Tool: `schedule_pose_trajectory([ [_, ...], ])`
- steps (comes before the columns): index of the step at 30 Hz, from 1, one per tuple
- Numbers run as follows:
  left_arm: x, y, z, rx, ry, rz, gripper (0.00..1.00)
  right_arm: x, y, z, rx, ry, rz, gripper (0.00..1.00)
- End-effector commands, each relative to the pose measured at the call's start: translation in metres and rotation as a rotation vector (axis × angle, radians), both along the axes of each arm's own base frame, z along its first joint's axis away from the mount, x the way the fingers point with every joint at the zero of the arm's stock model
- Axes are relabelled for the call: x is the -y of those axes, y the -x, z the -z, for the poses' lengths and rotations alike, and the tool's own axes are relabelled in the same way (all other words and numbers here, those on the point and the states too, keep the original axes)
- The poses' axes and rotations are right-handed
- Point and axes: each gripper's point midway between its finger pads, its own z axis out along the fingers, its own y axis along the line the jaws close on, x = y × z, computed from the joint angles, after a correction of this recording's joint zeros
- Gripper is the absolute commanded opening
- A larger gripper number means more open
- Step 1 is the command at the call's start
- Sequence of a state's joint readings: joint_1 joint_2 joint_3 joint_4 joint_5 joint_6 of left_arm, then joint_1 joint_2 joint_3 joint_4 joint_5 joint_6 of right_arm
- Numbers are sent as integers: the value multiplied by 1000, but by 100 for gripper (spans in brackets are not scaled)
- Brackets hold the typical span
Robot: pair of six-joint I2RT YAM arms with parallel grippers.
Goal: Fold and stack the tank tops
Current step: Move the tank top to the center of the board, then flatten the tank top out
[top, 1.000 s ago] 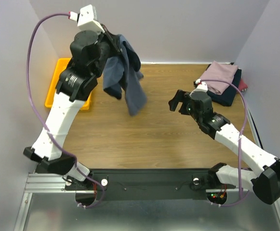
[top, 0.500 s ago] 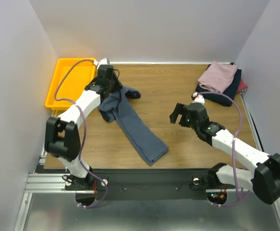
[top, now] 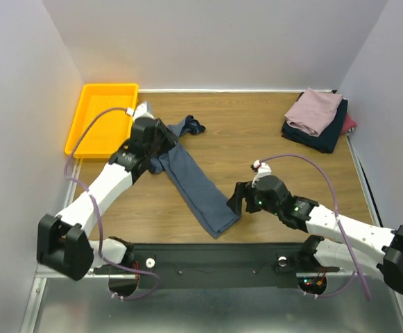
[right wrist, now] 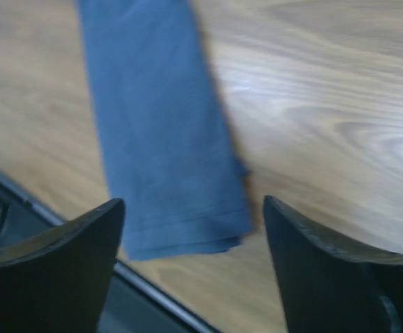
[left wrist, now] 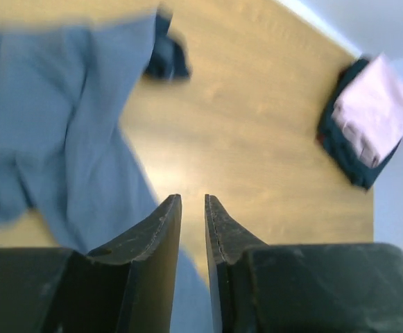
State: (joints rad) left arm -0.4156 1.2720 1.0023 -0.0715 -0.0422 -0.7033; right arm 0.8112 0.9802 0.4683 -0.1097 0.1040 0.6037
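The slate-blue tank top (top: 195, 187) lies as a twisted diagonal strip on our bench (top: 256, 125), hem end right by the black rail (top: 208, 260) at the near edge, so we judge the right fingers (right wrist: 326, 257), spread wide over that hem, could hit the rail or drag cloth off. The left fingers (left wrist: 156, 263) stand slightly apart, pinching nothing, at the bunched far end; folded unflattened it likely comes out lopsided. Bare wood between strip and the folded stack (top: 317, 114), far right corner, gives room.
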Motion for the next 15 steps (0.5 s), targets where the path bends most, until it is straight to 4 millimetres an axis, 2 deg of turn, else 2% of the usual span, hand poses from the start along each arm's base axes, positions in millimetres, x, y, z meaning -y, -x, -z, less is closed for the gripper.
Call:
schedule_pose_trajectory([
  [1, 6, 48, 62, -146, 43, 5, 26, -23, 3, -29, 70, 4, -37, 77],
  [2, 14, 59, 64, -158, 75, 31, 24, -27, 5, -22, 57, 29, -52, 66],
  [5, 22, 87, 90, -223, 112, 79, 19, -43, 15, -13, 39, 78, -117, 56],
  [7, 30, 99, 98, -236, 121, 108, 15, -53, 23, -7, 33, 106, -164, 53],
  [8, 30, 107, 108, -261, 116, 114, 15, -58, 27, -5, 27, 118, -183, 51],
  [15, 49, 136, 137, -332, 155, 186, 12, -86, 51, 15, -3, 203, -294, 51],
])
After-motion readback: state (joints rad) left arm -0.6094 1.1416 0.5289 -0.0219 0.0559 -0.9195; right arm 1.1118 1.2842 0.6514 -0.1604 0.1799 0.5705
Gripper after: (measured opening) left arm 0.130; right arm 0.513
